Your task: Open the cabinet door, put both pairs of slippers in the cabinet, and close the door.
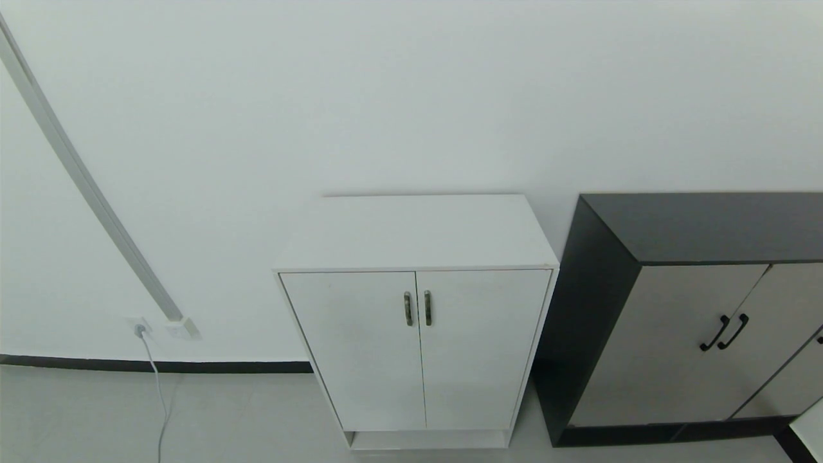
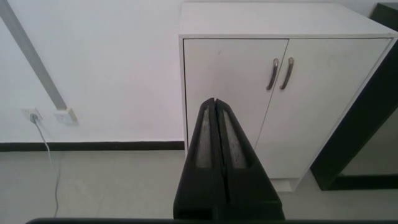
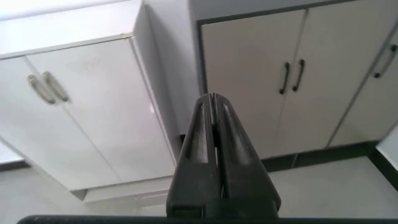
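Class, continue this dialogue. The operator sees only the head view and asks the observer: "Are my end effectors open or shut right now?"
Observer: The left end effector is shut, with its fingers pressed together.
Operator: Is it touching the white cabinet?
Observer: No. It hangs apart from the white cabinet, facing its closed doors.
Operator: And the right one?
Observer: The right end effector is shut too. It points near where the white cabinet stands beside the dark cabinet.

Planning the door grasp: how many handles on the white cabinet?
2. On the white two-door cabinet, either side of the centre seam: left-door metal bar handle, right-door metal bar handle.
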